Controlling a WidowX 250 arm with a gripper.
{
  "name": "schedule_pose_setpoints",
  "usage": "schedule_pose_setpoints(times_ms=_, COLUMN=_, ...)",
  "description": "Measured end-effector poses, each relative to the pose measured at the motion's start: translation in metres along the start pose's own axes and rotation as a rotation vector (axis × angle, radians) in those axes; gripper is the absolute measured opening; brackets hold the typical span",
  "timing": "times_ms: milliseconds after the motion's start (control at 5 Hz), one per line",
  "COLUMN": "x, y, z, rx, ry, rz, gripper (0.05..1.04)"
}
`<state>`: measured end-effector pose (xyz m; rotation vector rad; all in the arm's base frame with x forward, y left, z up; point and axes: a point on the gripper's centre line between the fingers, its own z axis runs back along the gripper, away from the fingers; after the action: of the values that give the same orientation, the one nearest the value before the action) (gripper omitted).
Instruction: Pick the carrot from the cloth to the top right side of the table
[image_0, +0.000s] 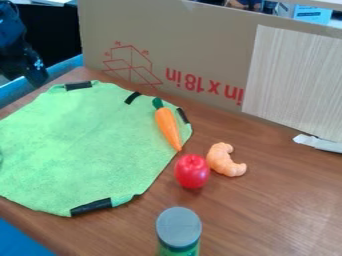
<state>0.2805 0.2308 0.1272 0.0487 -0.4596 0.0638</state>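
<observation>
The black gripper (33, 72) hangs at the upper left, beyond the table's edge and well to the left of the carrot. An orange carrot (168, 127) with a dark green top lies on the right part of the green cloth (87, 140). Its top end points toward the cardboard and its tip reaches the cloth's right edge. The table's top right side (280, 150) is brown wood below the cardboard.
A red apple-like toy (192, 171) sits beside an orange croissant-shaped toy (226, 160), right of the cloth. A grey-lidded container (179, 230) stands at the front. Cardboard (200, 60) walls the back, and white tape (318, 143) lies at the right.
</observation>
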Motion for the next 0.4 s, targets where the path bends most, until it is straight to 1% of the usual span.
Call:
schedule_pose_setpoints(times_ms=200, x=-0.005, y=-0.002, z=-0.008, rx=-0.021, ry=0.021, rz=0.018, gripper=0.999)
schedule_pose_setpoints(times_ms=400, x=-0.001, y=-0.027, z=-0.009, rx=-0.076, ry=0.058, rz=0.072, gripper=0.999)
